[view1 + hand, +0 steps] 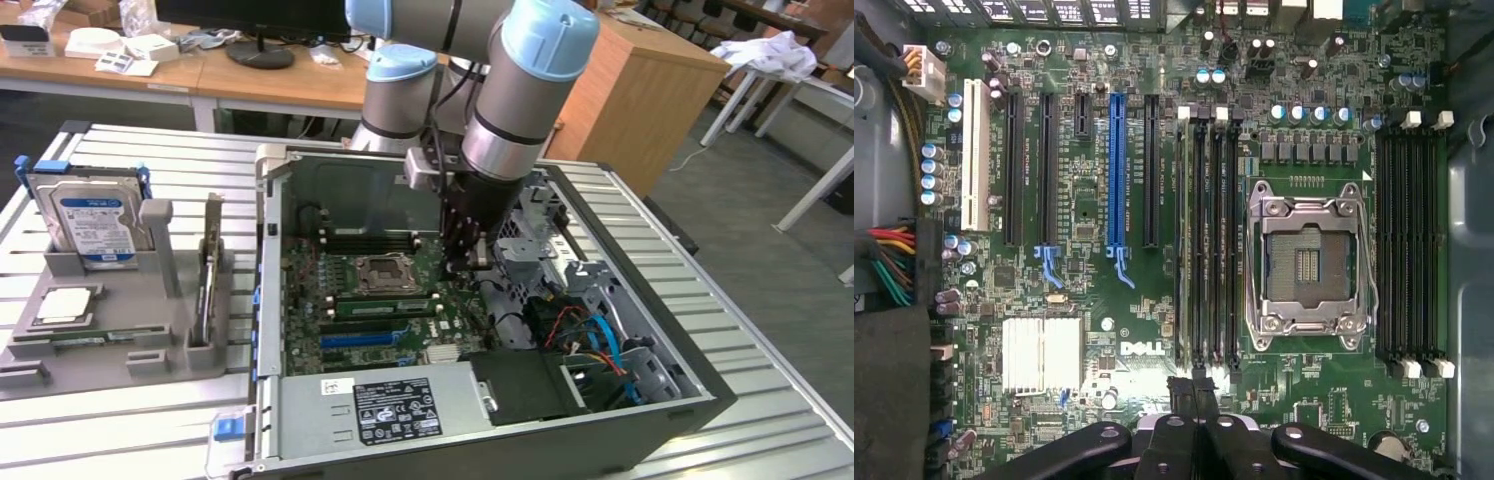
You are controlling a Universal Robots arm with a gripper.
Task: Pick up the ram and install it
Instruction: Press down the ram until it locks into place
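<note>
The hand [1194, 392] is pinched shut and holds nothing. It is low inside the computer case [641, 425], with its tips by the end of the long black slots [1209, 250] beside the chip socket [1309, 260]. The ram [383, 305], a green stick, seems to sit in one slot. I think this is the pushing-in step, which needs a straight, even press.

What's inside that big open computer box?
A green motherboard with an empty processor socket, memory slots, coloured cables and a power supply. The robot arm hides part of the board.
</note>
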